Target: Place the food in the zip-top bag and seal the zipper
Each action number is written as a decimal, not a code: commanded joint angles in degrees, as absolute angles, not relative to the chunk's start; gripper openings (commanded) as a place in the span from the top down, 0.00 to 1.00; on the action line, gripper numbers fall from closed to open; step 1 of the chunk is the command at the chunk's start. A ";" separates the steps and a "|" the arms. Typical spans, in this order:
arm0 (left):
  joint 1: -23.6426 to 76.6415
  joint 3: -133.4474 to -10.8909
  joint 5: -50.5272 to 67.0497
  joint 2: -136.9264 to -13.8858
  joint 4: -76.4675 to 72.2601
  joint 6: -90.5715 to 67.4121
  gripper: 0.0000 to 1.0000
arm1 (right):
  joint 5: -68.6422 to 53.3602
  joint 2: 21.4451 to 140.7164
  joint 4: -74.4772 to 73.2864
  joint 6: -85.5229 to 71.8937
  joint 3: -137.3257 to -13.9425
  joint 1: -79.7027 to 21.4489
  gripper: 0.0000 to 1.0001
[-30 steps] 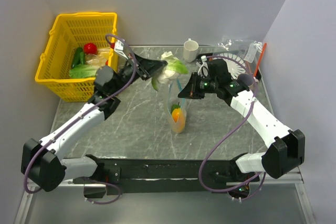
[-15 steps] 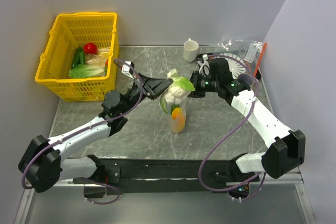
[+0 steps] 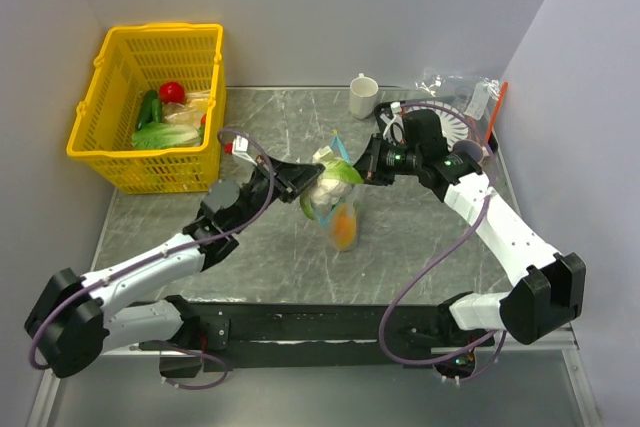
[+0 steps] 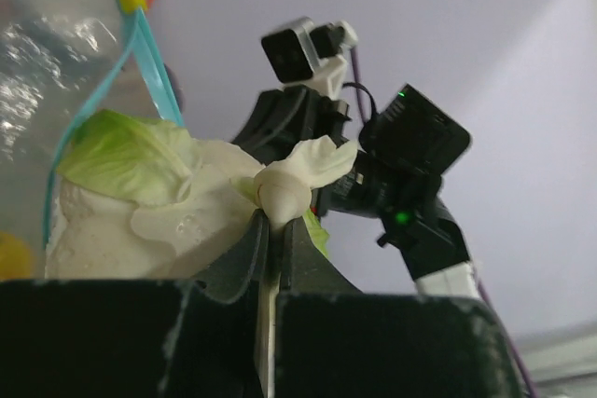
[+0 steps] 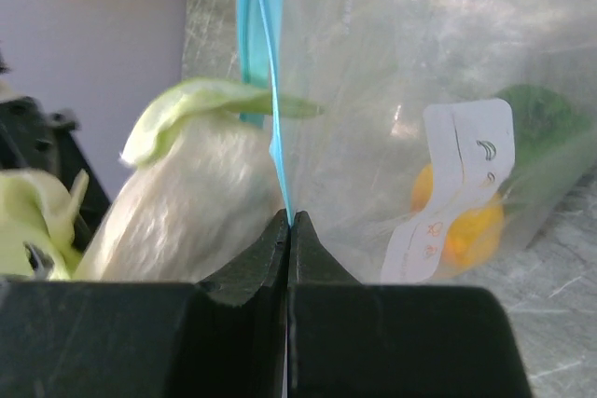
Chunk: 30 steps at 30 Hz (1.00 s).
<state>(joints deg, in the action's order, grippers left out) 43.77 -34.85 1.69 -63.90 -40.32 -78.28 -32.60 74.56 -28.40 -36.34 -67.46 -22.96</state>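
A clear zip-top bag (image 3: 342,219) hangs upright over the middle of the table with an orange food item (image 3: 342,230) in its bottom. My right gripper (image 3: 367,169) is shut on the bag's teal zipper strip (image 5: 264,90) and holds the mouth up. My left gripper (image 3: 303,182) is shut on the stem of a white and green cauliflower (image 3: 330,185), which sits at the bag's mouth. In the left wrist view the cauliflower (image 4: 177,202) lies next to the teal strip (image 4: 149,62). In the right wrist view the cauliflower (image 5: 201,198) is beside the bag wall (image 5: 410,90).
A yellow basket (image 3: 120,147) with a tomato (image 3: 171,92) and green vegetables stands at the back left. A white cup (image 3: 362,95) stands at the back. Spare clear bags (image 3: 462,92) and an orange-red stick (image 3: 494,112) lie at the back right.
My left gripper has lowered the cauliflower from just above the bag down to the bag's mouth. My right gripper has kept hold of the bag, shifting slightly.
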 commanded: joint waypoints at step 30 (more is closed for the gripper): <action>52.91 -69.61 -15.47 -78.66 17.21 -40.34 0.99 | -22.68 71.80 -29.80 -32.87 -72.07 -22.06 1.00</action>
<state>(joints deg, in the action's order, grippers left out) 51.48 -67.66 -15.51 -78.98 9.04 -43.94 -22.83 74.00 -35.57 -33.10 -67.61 -21.61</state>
